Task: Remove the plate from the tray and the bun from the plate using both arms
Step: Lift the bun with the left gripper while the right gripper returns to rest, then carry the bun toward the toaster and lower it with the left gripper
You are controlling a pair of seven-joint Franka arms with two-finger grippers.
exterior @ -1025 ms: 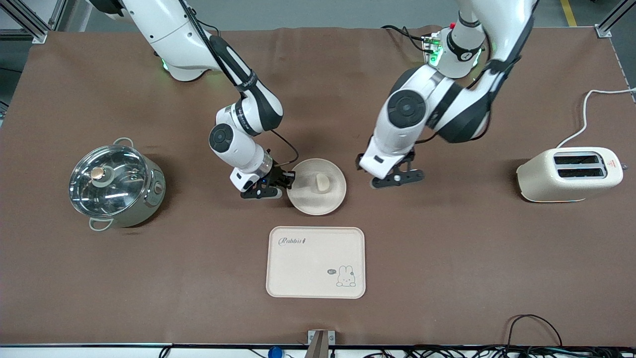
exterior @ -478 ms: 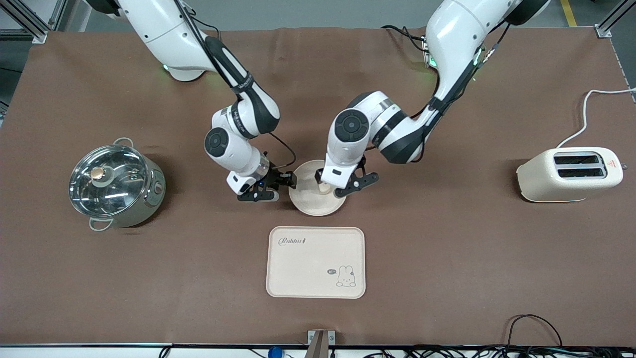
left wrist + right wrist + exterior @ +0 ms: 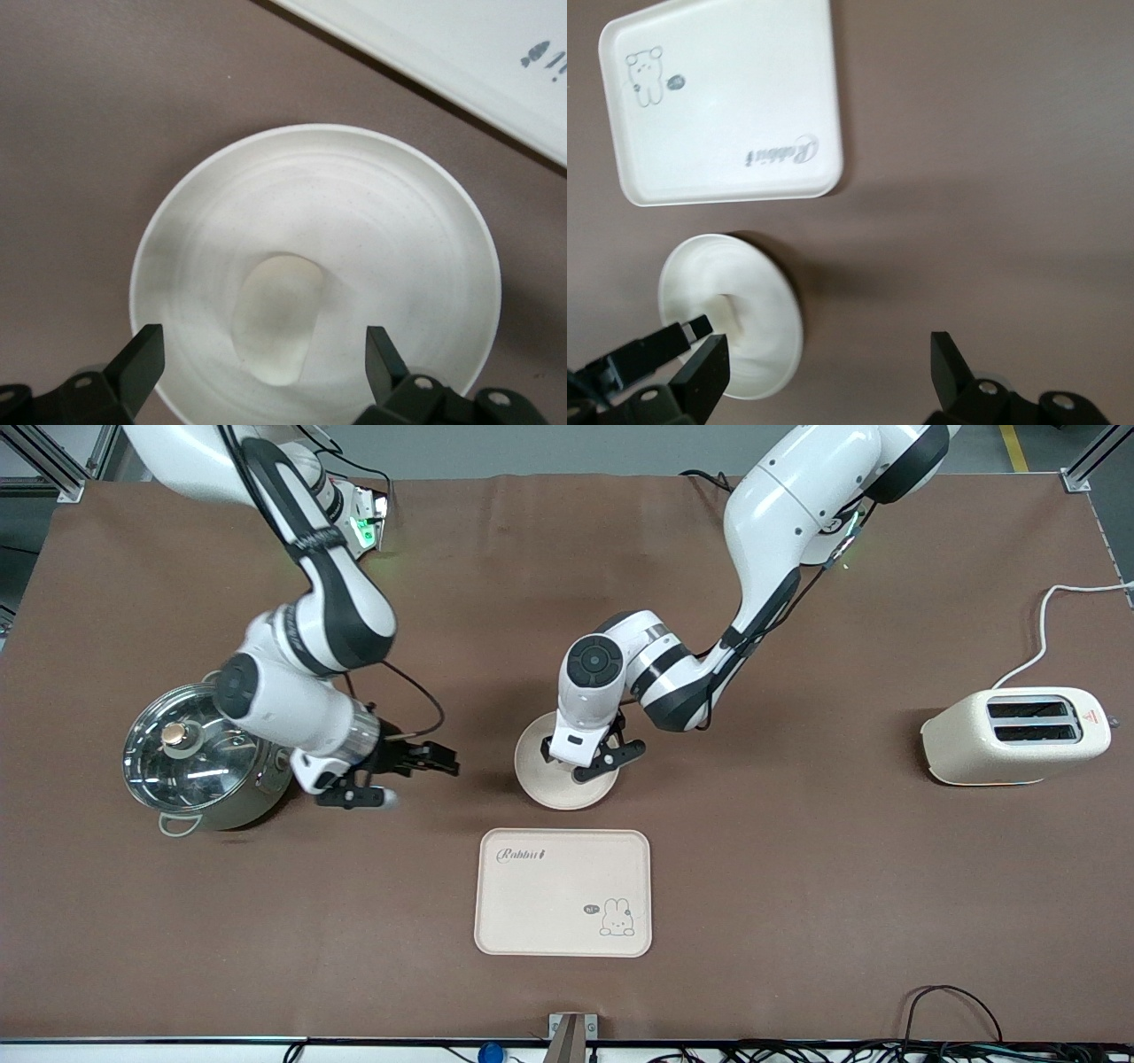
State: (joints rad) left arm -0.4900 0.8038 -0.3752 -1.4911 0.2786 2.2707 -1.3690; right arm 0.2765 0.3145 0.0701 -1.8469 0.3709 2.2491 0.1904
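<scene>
A: Where is the plate (image 3: 547, 786) sitting?

B: On the brown bench (image 3: 797, 868), about midway between the two ends, and farther from the front camera than the cream tray (image 3: 563, 892) with the rabbit drawing. A strip of bare bench separates plate and tray.

A: And the bun (image 3: 276, 317)?

B: It lies in the plate's well, near the middle. The left wrist view shows it plainly, pale and oblong. In the front view the left arm's wrist covers it.

A: What is the left end effector (image 3: 595, 759) doing?

B: It hangs over the plate, pointing down at it. Its fingers (image 3: 139, 365) are spread wide, one to each side of the bun, and they do not touch the bun. It grips nothing.

A: The right end effector (image 3: 396, 775)?

B: It is over bare bench between the plate and the steel pot (image 3: 205, 757) with the glass lid, close beside the pot. It too is released, fingers (image 3: 698, 379) well apart, holding nothing. The right wrist view looks across at the tray and the plate, with a finger of the left end effector reaching into the plate beside the bun.

A: Anything else on the bench?

B: A cream toaster (image 3: 1015, 735) stands toward the left arm's end, well apart from the plate, its white cable (image 3: 1047, 624) trailing off the bench edge
</scene>
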